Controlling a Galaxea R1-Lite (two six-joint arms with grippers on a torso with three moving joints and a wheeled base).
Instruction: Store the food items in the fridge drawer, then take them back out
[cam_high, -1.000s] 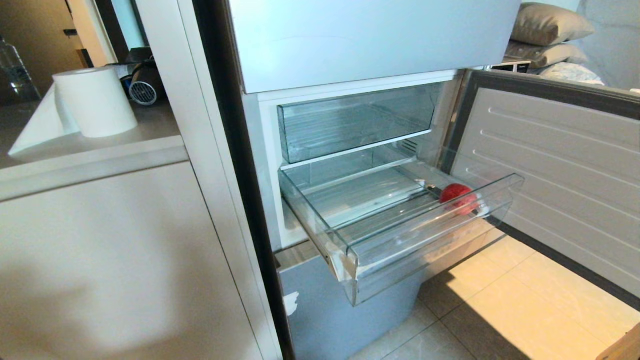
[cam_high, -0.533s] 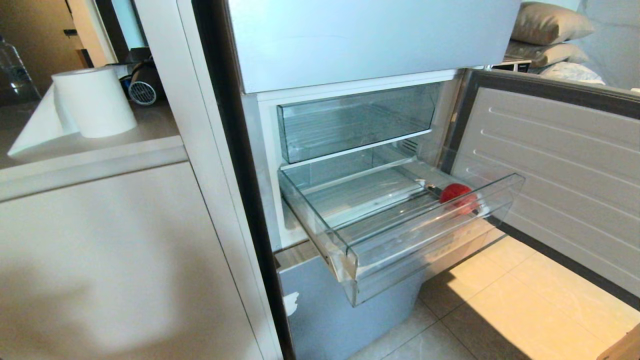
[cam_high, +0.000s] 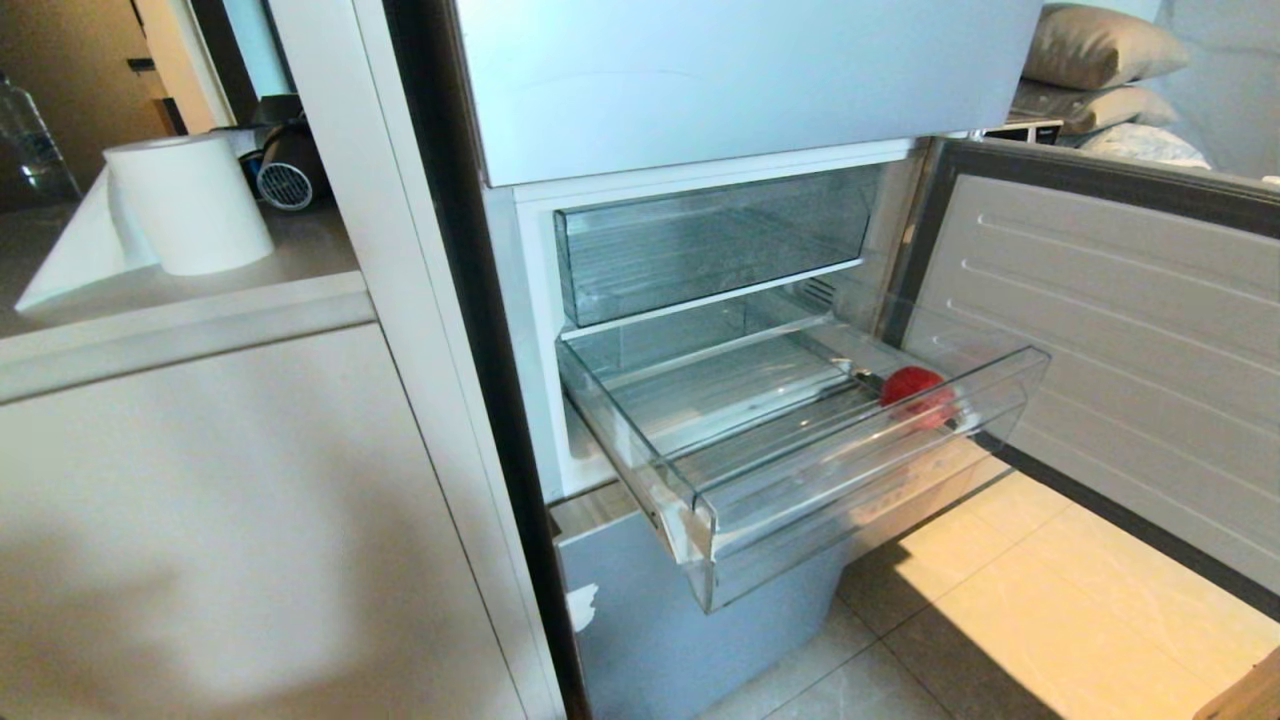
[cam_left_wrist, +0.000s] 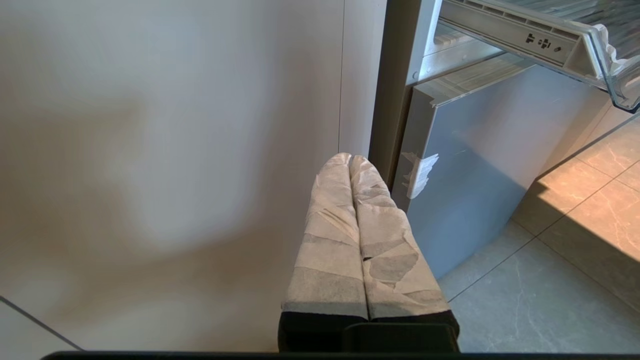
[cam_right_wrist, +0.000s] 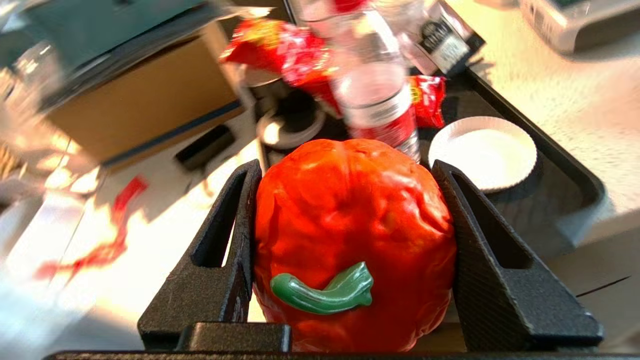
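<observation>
Right pincer around orange-red fruit

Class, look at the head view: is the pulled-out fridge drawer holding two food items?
No: only one red fruit lies in the fridge drawer, near its right end.

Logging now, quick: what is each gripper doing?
Left gripper: shut, empty.
Right gripper: shut on the orange-red fruit.
</observation>
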